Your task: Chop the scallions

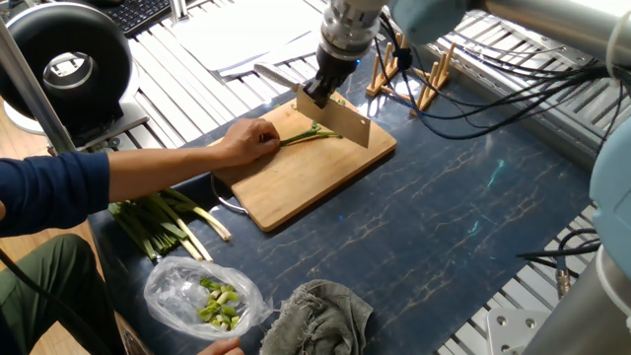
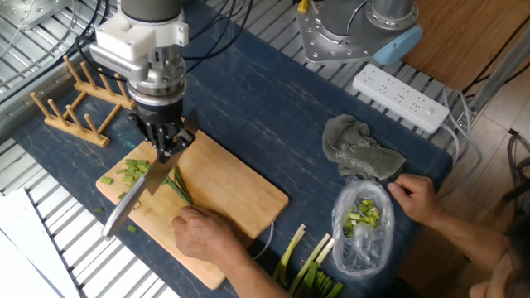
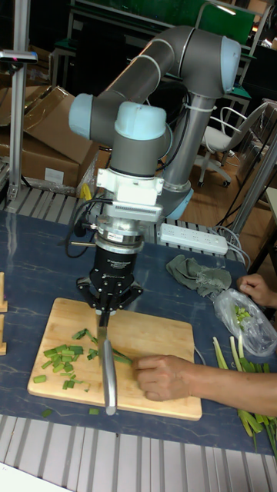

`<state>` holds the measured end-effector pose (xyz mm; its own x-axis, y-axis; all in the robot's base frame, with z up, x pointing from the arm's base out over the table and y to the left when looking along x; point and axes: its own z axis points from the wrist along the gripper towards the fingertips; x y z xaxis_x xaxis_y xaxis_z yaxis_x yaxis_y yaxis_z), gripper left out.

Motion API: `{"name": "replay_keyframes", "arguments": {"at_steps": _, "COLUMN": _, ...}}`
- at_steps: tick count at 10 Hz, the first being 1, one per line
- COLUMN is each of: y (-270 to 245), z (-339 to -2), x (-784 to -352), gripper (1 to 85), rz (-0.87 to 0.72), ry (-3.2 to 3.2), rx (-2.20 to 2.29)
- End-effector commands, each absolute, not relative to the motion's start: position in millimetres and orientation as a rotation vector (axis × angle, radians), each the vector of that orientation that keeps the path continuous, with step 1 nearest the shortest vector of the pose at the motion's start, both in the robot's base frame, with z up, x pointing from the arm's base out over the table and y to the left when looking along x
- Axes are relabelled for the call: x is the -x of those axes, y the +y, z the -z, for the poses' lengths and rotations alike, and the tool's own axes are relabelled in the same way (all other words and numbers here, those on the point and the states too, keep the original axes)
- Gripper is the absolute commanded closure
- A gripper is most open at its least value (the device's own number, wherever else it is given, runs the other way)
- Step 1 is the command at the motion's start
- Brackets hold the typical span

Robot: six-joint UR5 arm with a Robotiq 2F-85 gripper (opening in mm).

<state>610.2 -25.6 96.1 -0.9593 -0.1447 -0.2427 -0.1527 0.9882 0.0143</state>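
Steel knife (image 3: 108,369) is clamped in the gripper (image 2: 168,147), blade raised over the board (image 1: 325,182), edge toward the scallions (image 1: 311,135). Stalks lie across the board's middle; cut bits (image 2: 131,170) sit near its end by the wooden rack (image 2: 70,103).

Risk: a person's hand (image 2: 201,234) pins the stalks just beside the blade. A chop landing off-line, or stalks sliding, could catch fingers. Blade height above the stalks is hard to judge.

Board lies on a dark blue marbled table (image 1: 463,197), slatted metal at its edges. Thicker bundle (image 1: 163,222), bag (image 2: 362,219), cloth (image 2: 360,153) lie well apart. Cluttered lab beyond.
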Motion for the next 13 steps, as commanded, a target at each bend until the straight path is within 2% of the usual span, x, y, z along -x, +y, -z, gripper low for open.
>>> {"name": "replay_keyframes", "arguments": {"at_steps": 1, "y": -4, "z": -100, "x": -619, "gripper": 84.3, "rz": -0.106, "ry": 2.916, "rx": 0.138}}
{"name": "replay_keyframes", "arguments": {"at_steps": 4, "y": -8, "z": -87, "x": -635, "gripper": 84.3, "rz": -0.082, "ry": 2.9, "rx": 0.045}}
{"name": "replay_keyframes", "arguments": {"at_steps": 10, "y": 6, "z": -84, "x": -650, "gripper": 84.3, "rz": -0.088, "ry": 2.894, "rx": -0.116}}
{"name": "replay_keyframes", "arguments": {"at_steps": 13, "y": -8, "z": -79, "x": -651, "gripper": 84.3, "rz": -0.074, "ry": 2.875, "rx": -0.073}}
